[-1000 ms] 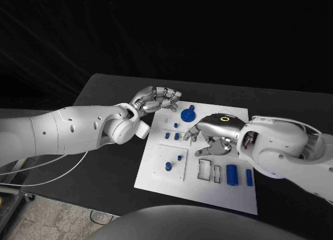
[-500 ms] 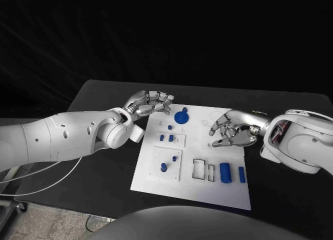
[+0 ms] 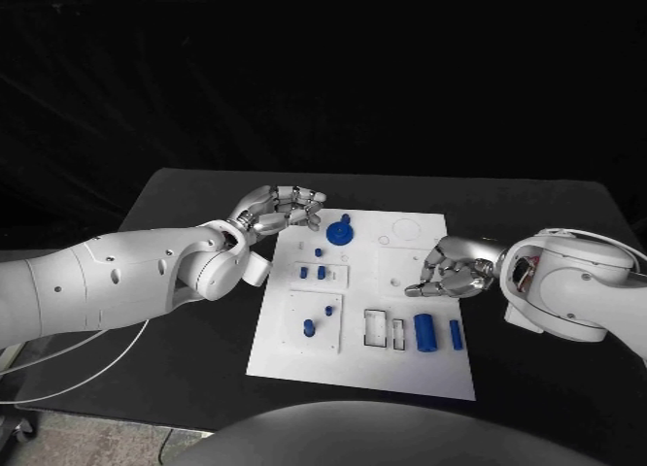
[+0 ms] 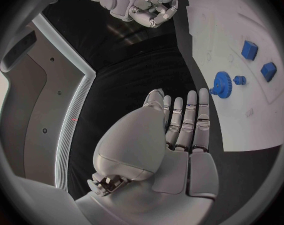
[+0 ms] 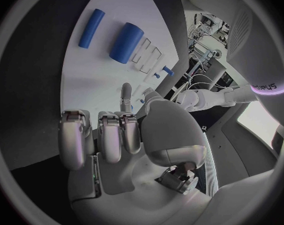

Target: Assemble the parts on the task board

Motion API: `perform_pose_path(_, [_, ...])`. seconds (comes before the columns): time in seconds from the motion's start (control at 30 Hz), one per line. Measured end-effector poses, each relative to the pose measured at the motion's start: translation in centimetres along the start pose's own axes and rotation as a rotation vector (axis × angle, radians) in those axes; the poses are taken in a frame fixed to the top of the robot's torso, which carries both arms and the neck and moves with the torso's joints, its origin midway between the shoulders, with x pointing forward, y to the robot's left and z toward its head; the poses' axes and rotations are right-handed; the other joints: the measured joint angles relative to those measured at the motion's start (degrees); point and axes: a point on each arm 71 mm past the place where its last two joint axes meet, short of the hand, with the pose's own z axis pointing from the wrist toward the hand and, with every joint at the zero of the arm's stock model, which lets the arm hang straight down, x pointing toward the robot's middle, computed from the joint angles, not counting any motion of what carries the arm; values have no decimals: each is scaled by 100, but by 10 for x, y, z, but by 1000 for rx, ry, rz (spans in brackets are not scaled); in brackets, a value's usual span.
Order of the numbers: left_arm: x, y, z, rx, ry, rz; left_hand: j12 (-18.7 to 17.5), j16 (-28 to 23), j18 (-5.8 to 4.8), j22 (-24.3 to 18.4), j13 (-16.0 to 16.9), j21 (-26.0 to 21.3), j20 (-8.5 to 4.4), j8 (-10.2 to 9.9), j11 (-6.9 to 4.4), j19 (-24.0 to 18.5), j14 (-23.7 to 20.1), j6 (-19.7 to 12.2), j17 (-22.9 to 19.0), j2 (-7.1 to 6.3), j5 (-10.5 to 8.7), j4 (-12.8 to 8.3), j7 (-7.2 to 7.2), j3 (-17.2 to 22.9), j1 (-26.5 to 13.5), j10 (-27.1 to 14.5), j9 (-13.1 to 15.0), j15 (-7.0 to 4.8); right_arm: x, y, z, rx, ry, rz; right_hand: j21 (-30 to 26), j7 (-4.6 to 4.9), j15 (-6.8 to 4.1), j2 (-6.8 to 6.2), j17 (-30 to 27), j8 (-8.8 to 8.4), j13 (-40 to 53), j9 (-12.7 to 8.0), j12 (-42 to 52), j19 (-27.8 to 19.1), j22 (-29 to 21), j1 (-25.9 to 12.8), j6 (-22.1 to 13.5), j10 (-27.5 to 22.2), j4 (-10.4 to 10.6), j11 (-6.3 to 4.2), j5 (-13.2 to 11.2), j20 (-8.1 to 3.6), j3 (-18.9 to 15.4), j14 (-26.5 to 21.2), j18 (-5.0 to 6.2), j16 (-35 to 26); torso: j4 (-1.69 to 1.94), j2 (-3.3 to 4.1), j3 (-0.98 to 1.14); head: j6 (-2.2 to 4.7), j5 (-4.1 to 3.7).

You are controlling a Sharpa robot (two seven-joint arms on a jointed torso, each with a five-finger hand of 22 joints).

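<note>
The white task board lies in the middle of the table. A blue gear sits near its far edge, with small blue blocks and pegs nearer. Two blue cylinders lie by the rectangular slots. My left hand hovers off the board's far left corner and holds nothing. In the left wrist view its fingers are stretched out, with the gear beside them. My right hand hangs over the board's right edge, its fingers curled in on nothing, with the cylinders nearer me.
The black table extends around the board on all sides. A bare strip of board with round holes lies between the two hands. Both white forearms reach in low from the sides.
My right hand has pulled back from the board's middle to its right edge, and its fingers have curled in. The left hand stays by the far left corner. The camera view has shifted.
</note>
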Motion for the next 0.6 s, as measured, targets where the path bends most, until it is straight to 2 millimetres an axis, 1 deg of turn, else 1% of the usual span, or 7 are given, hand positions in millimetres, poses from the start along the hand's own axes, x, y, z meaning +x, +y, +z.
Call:
perform_pose_path(0.03, [0, 1, 0, -1, 0, -1, 0, 0, 0, 0, 0, 0, 0, 0, 0, 0, 0, 0, 0, 0, 0, 0, 0, 0, 0, 0, 0, 0, 2, -1, 0, 16, 12, -1, 64, -20, 0, 15, 0, 19, 0, 40, 0, 15, 0, -72, 20, 0, -1, 0, 0, -15, -22, 0, 0, 0, 2, -10, -1, 0, -16])
perform_pose_path(0.07, [0, 1, 0, -2, 1, -2, 0, 0, 0, 0, 0, 0, 0, 0, 0, 0, 0, 0, 0, 0, 0, 0, 0, 0, 0, 0, 0, 0, 4, -2, 1, 30, 23, -3, 103, -25, 0, 33, 0, 19, 0, 69, 0, 17, 0, -123, 25, 0, -1, 0, 0, -17, -22, 0, -69, 0, 2, -19, -1, 0, -32])
perform_pose_path(0.2, [1, 2, 0, -4, 4, -5, 0, 0, 0, 0, 0, 0, 0, 0, 0, 0, 0, 0, 0, 0, 0, 0, 0, 0, 0, 0, 0, 0, 13, -7, 2, 87, 71, -12, 119, -42, -42, 32, 0, 19, 0, 123, 0, 17, 0, -243, 110, -1, -2, -43, 0, -17, -44, -1, -77, 0, 9, -54, -4, 0, -79])
perform_pose_path(0.27, [1, 3, 0, -4, 6, -7, 0, 0, -1, 1, -1, 0, 0, 0, 0, 0, 0, 0, 0, 0, 0, -2, 0, 2, 0, 0, 0, 0, 16, -9, 2, 110, 87, -16, 35, -38, -42, 38, 0, -34, 0, 133, 0, 17, -1, -389, 147, -1, 5, -43, -25, -17, -66, -1, -77, 0, 12, -70, -8, 0, -90])
perform_pose_path(0.33, [2, 3, 1, -5, 7, -8, 0, 0, 0, 12, -12, 0, 0, 0, 0, 0, 0, -14, -7, 0, 24, -17, 14, 17, 0, 0, -7, 0, 19, -10, 2, 134, 102, -22, -65, -47, -42, 28, -1, -95, 0, 143, 0, 18, -1, -539, 162, -1, 16, -43, -138, -17, -117, -1, -77, 0, 13, -84, -11, 0, -92])
perform_pose_path(0.5, [2, 5, 0, -9, 12, -12, 0, 0, 0, 18, -17, 0, 0, 0, 0, 0, 0, -21, -7, 0, 24, -1, 21, 33, 0, 0, -7, 0, 25, -12, 1, 172, 121, -40, -148, -63, -42, -31, -1, -137, -1, 196, 0, 18, -1, -1188, 339, -1, 47, -43, -678, -17, -195, -1, -77, 0, 18, -116, -15, 0, -68])
perform_pose_path(0.6, [3, 6, 0, -11, 14, -15, 0, 0, -1, 25, -23, 0, 0, 0, 0, 0, 0, -21, -7, 0, 24, -15, 21, 46, 0, 0, -13, 0, 26, -13, 1, 187, 123, -48, -148, -67, -42, 29, -1, -234, -1, 192, 0, -3, -1, -1658, 382, 1, 31, -82, -724, -38, -356, -1, -77, 0, 19, -133, -15, 0, -59])
